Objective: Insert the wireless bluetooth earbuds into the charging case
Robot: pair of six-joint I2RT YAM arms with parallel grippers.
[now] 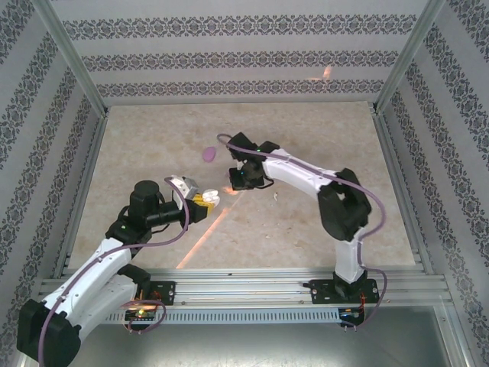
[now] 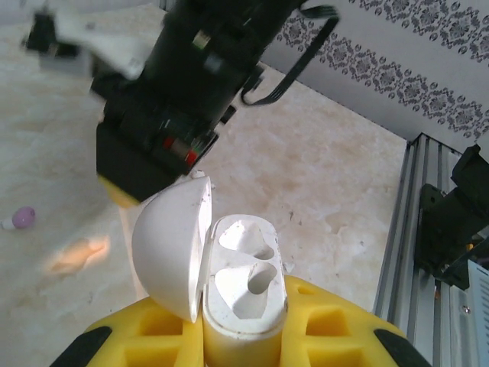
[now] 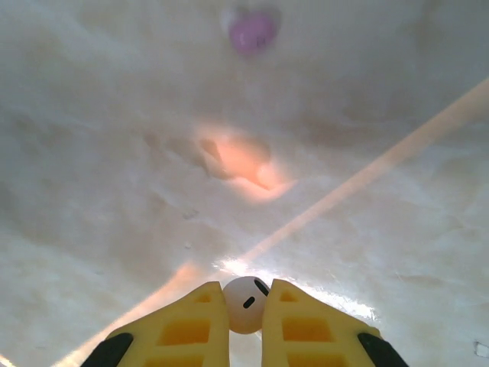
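Right gripper (image 3: 247, 295) pinches 1 earbud (image 3: 245, 306) between its fingertips.

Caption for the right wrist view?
Yellow fingers of the right gripper pinch a whitish earbud; lilac piece on the table ahead.

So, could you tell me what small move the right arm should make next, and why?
Probably lift the earbud, pinched between the right fingers, toward the open charging case in the left fingers: both of its sockets look empty.
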